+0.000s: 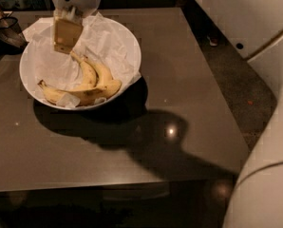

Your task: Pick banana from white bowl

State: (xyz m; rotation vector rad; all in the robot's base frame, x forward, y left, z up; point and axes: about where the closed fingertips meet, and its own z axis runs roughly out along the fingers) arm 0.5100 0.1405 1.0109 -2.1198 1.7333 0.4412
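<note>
In the camera view the banana [87,95] is the longest of three: curved and yellow, with a dark stem tip at its left end and brownish streaks along its skin. It lies on its side across the near part of the bowl [136,56], ends turned up toward the far side. A small scrap of white covers part of it near the left end.

The bowl is wide, white and glossy, and stands on the far left part of the table [189,84]. It is lined with crumpled paper [110,39]. Two shorter bananas [96,72] rest side by side against the long one.

The gripper [68,36] hangs over the far left of the bowl, above the fruit and holding nothing. I cannot tell how wide it stands.
</note>
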